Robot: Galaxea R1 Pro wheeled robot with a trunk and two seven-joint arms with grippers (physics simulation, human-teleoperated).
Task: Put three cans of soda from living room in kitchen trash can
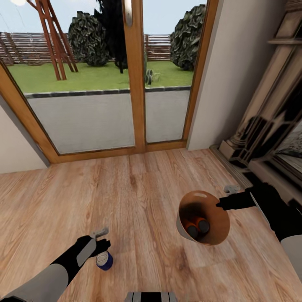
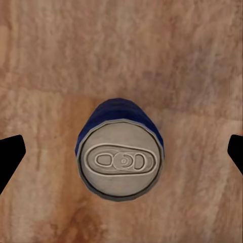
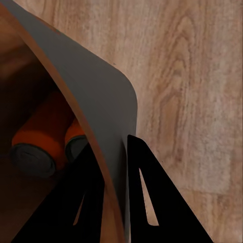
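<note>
Inside the trash can [image 1: 204,218] the light is poor: two orange soda cans [image 3: 35,139] lie side by side at the bottom, their grey ends showing, but the darker parts of the brown interior are hard to read. The fireplace surround [image 1: 268,121] is cut off at the head view's edge. The right gripper [image 1: 219,204] is clamped on the trash can's rim, one black finger [image 3: 152,197] outside the grey wall and the other inside, holding the can tilted above the plank floor [image 1: 138,197]. The left gripper [image 1: 102,244] hangs directly over the blue soda can [image 1: 104,260], which stands upright on the floor; its jaws are spread wide, the tips well clear of the can on either side, touching nothing. Wood-framed glass doors [image 1: 136,84] stand ahead.
</note>
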